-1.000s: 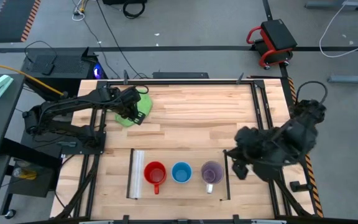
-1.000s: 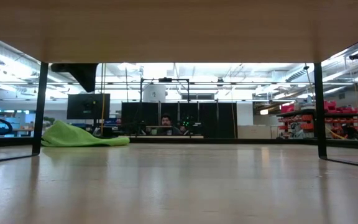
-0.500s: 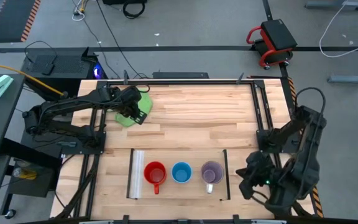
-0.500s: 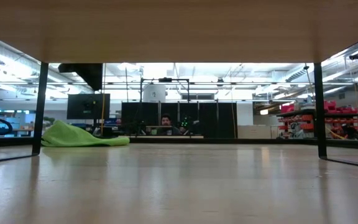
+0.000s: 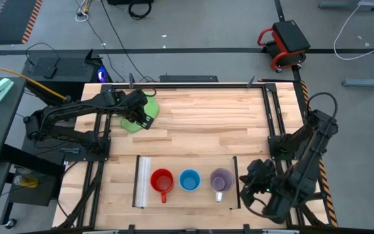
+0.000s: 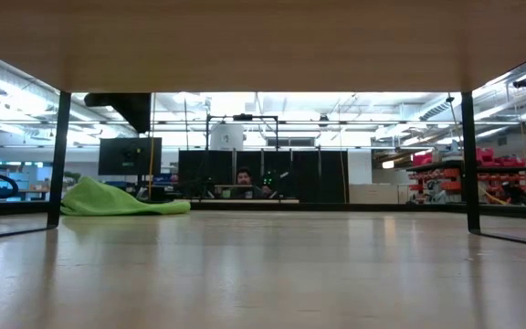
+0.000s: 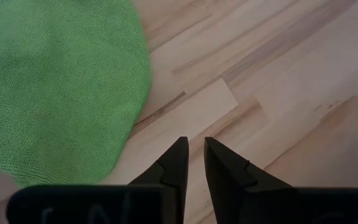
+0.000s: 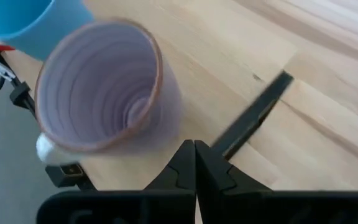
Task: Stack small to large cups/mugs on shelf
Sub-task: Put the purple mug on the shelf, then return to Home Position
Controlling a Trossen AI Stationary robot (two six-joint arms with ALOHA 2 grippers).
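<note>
Red (image 5: 162,181), blue (image 5: 189,180) and purple (image 5: 221,180) mugs: three on one shelf (image 5: 186,198).

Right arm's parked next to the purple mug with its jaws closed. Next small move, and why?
Probably open the right gripper before closing in. Its fingers are pressed together, empty, just short of the purple mug, which stands upright on the shelf beside the blue mug and red mug. Shut fingers can't straddle the rim. The left gripper waits beside the green cloth.

You see a matt, grained wood table (image 7: 291,81), a nubby green cloth (image 7: 48,81), and an opaque, ribbed purple ceramic mug (image 8: 98,87).
</note>
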